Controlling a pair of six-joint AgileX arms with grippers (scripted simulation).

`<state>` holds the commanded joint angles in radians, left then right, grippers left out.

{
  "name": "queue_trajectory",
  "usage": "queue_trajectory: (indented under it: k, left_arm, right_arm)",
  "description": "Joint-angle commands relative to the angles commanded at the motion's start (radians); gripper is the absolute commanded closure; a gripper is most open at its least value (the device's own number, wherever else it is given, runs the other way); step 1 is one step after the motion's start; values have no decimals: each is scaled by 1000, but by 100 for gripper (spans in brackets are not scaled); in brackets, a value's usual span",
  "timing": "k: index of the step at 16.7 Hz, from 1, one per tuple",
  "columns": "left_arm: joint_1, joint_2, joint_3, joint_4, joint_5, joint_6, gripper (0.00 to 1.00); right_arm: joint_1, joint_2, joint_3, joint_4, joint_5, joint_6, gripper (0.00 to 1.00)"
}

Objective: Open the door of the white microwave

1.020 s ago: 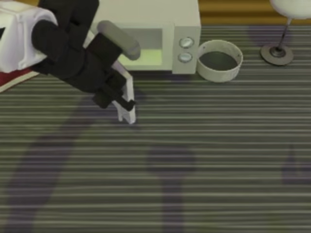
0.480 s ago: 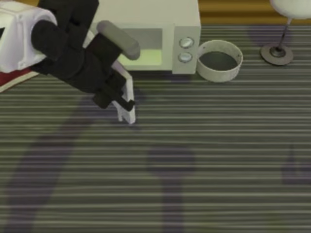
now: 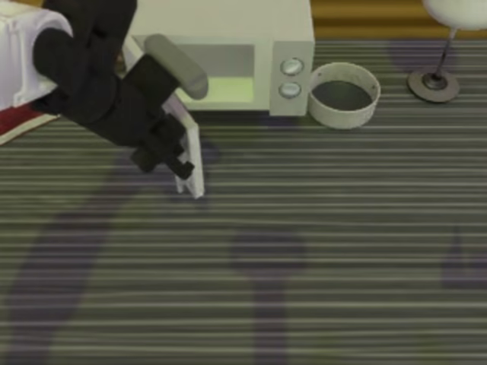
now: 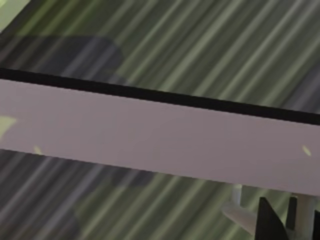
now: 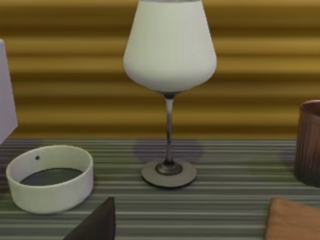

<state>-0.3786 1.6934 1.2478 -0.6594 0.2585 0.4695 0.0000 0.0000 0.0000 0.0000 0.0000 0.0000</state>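
your left gripper [image 3: 183,165] is clamped on the handle at the free edge of the door [image 3: 192,156], which juts toward you from the white microwave [image 3: 228,53] at far left; the hinge lies farther left, so swing leftward.

Left end effector [image 3: 185,163]: its fingertips merge with the door's edge from above, so the grip cannot be read.
Door [image 3: 190,156]: seen edge-on, upper part covered by the left arm; the window is out of sight.
White microwave [image 3: 251,30]: rear cut by the top edge.
Wine glass [image 3: 449,30]: bowl cut off at the frame's top.
Brown cup [image 5: 309,142]: cropped at the side.
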Motion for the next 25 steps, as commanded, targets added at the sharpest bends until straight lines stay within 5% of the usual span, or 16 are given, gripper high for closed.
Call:
queue_trajectory:
  k: [25]
  left_arm:
    - [29, -11, -10, -16, 31, 67, 100]
  right_arm:
    - [0, 0, 0, 0, 0, 0, 0]
